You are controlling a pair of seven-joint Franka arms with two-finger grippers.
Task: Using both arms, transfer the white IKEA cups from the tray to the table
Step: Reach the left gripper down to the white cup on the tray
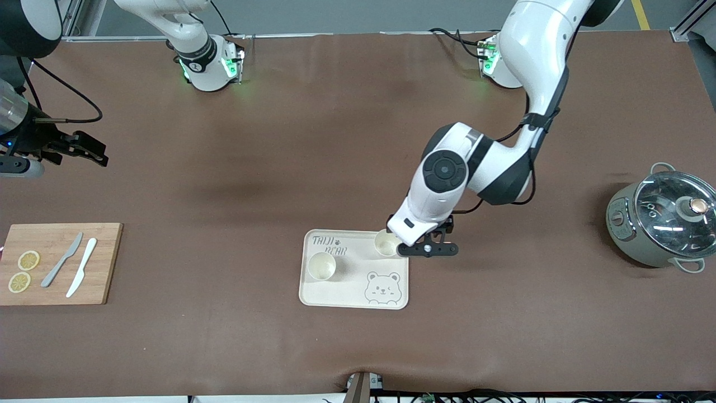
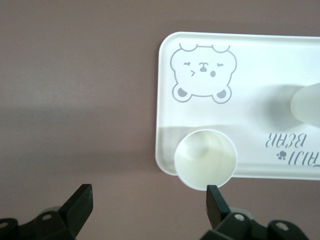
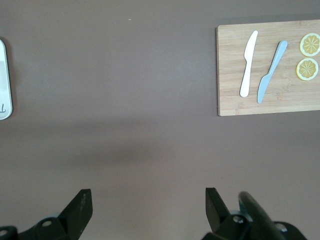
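Front view: your left gripper (image 1: 428, 249) hangs over the tray (image 1: 358, 296) edge beside one cup (image 1: 386, 244), its jaws visible beside the wrist; the second cup (image 1: 321, 266) also stands on the tray.

Left wrist view: jaws wide, empty, likely lining up on that cup (image 2: 205, 159).

Right wrist view: right gripper (image 3: 145, 210) waits away from the tray, jaws wide, empty; the tray is mostly cut off.
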